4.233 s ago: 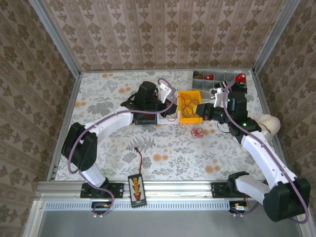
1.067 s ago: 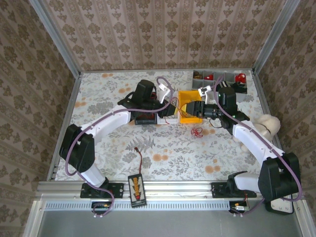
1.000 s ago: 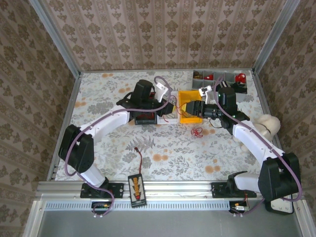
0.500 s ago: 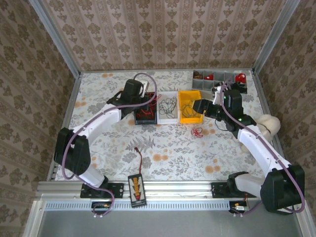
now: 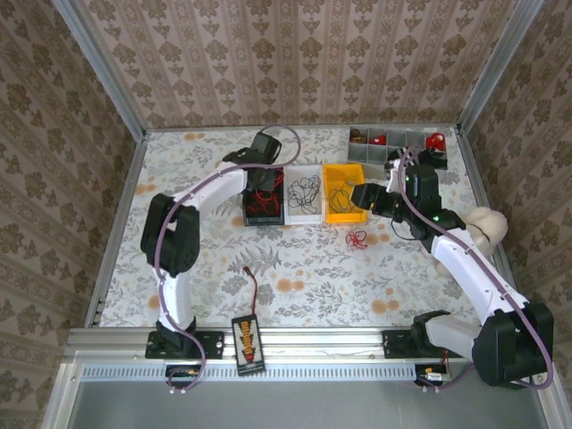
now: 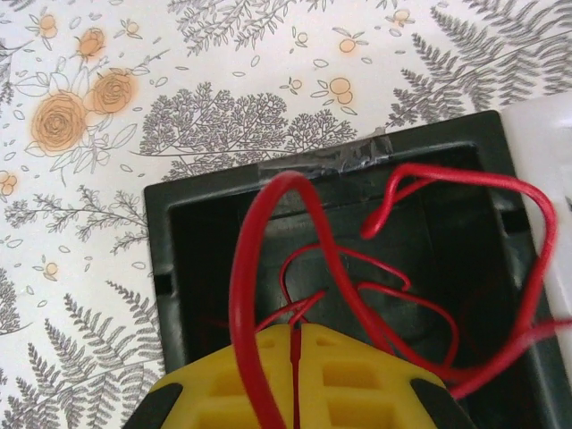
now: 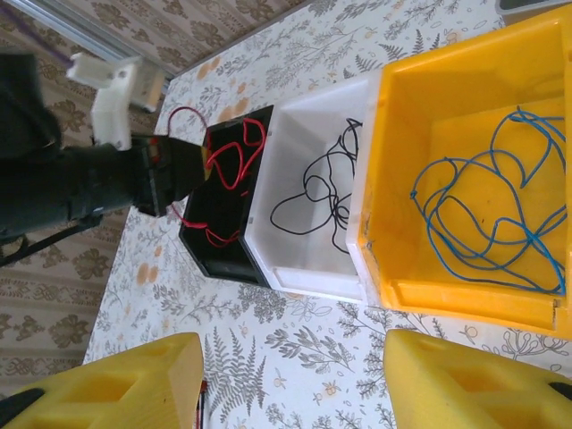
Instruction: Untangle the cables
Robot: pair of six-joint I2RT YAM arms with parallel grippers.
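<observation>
Pinching a red wire (image 6: 243, 268), your left gripper (image 6: 295, 338) hangs closed over the black bin (image 6: 168, 234), loops trailing inside; your right gripper (image 7: 291, 359) gapes wide near the yellow bin (image 7: 465, 300).

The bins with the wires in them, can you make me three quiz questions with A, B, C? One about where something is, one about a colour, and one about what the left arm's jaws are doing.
1. Where is the white bin?
A. Between the black bin and the yellow bin.
B. Stacked on a blue bin.
C. Alone at the near table edge.

2. What colour is the tangle in the yellow bin?
A. Red.
B. Blue.
C. Green.

3. What are the left jaws doing?
A. Wide open and empty.
B. Shut on a spoon.
C. Shut on a red wire over the black bin.

Answers:
1 A, the three bins sit in a row with white in the middle.
2 B, the right wrist view shows blue loops on the yellow floor.
3 C, the left wrist view shows the red wire pinched in the shut jaws.
</observation>
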